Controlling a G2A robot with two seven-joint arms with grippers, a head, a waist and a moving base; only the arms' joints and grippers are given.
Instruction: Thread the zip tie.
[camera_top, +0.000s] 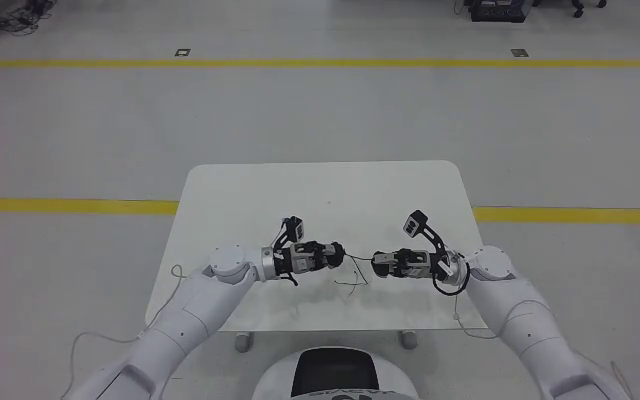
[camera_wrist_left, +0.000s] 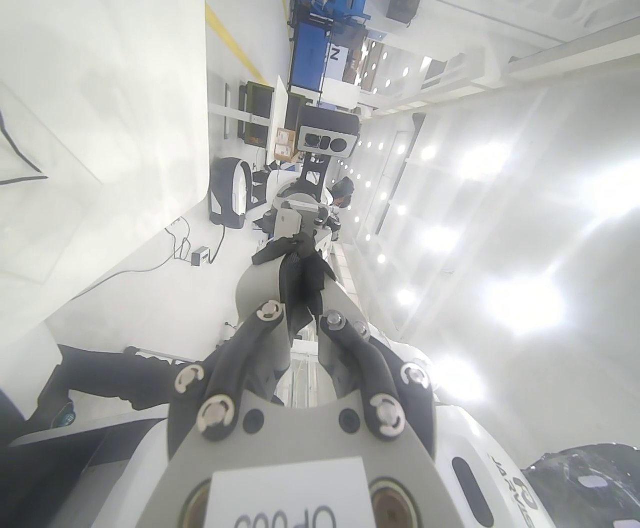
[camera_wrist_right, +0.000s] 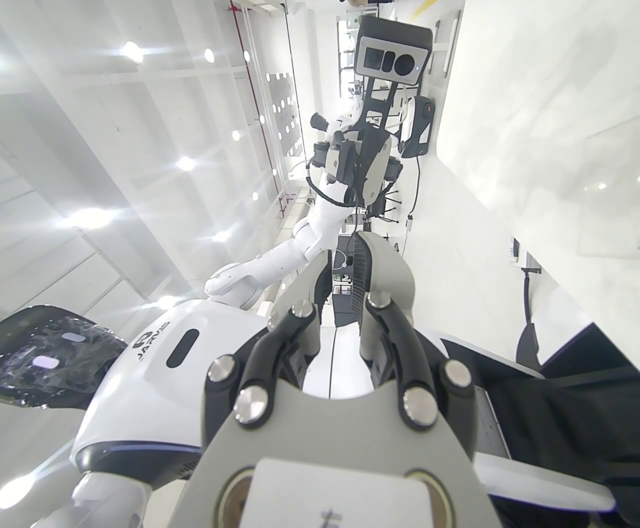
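Item 1: zip tie (camera_top: 357, 259). Thin, dark, a slender line. It spans the short gap between my two grippers, above the near half of the table (camera_top: 300, 190). A second faint dark line trails below it towards the table's near edge; I cannot tell whether that is strap or shadow.

Item 2: my left gripper (camera_top: 338, 250). Fingers (camera_wrist_left: 260, 295) drawn close together, pinching one end of the tie.

Item 3: my right gripper (camera_top: 377, 264). Fingers (camera_wrist_right: 385, 270) narrowly apart, with a gap between them, tips just beside the tie's other end.
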